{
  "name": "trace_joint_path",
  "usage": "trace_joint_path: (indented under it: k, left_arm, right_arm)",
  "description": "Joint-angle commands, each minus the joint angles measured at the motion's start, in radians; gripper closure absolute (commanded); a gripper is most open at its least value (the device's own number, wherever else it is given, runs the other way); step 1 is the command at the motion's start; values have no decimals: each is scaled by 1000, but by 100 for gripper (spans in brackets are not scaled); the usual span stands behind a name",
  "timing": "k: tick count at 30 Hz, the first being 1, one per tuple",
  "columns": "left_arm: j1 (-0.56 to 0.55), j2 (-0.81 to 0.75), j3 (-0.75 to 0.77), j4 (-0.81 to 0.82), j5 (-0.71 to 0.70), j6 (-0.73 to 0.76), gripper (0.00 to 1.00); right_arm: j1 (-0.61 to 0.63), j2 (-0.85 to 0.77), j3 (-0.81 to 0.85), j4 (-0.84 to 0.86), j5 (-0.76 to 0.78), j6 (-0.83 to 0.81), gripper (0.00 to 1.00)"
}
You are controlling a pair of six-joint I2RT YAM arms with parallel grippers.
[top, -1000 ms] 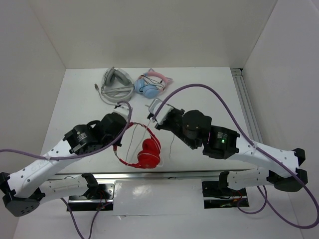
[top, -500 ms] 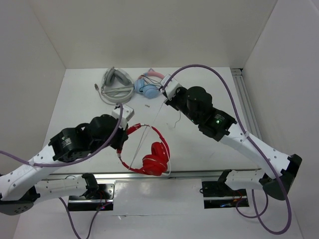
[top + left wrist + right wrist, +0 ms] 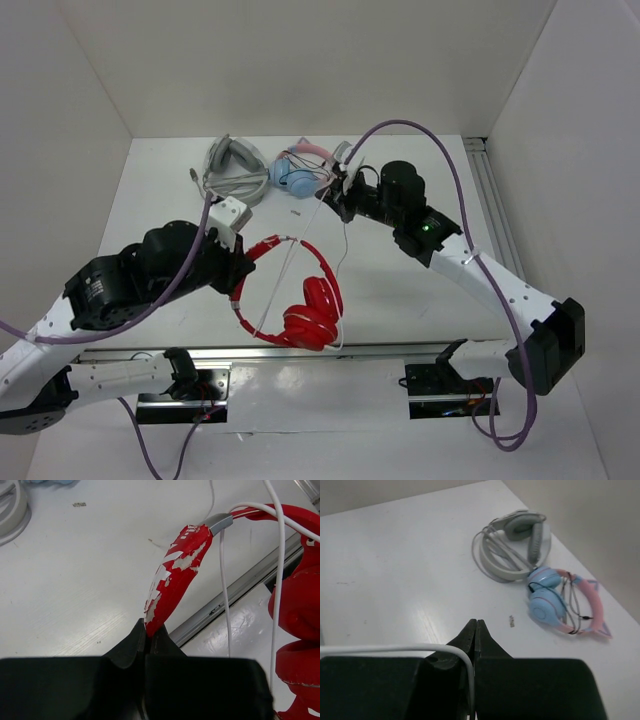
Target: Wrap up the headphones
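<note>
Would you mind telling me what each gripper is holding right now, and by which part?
The left gripper pinches the red headphones by the worn headband; the right gripper is shut on their white cable.

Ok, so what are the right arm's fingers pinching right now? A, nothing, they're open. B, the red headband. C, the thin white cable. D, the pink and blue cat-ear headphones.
C: in the right wrist view the white cable curves into the shut right fingers. From above it runs straight from them to the red headphones, whose headband the left fingers clamp.
</note>
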Motion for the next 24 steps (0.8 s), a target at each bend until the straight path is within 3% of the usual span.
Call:
trace_joint_path:
  k: [1,7,13,17,24]
  left_arm:
    - [-7,9,86,114,17,-54,100]
    - [-7,41,130,219,18,-129,100]
    - [-7,41,179,251,-100,-241,100]
    - [-7,41,179,260,-175,-304,100]
    - [-7,82,209,201,-436,-431,100]
  right_arm:
    - [-73,12,-99,231,-280,202,96]
    - [-22,91,-289,601,-336,345,93]
    - [-12,226,-392,974,-448,569,93]
    - [30,265,-415,1049,-445,618,90]
    - [117,317,-492,1126,-358,609,87]
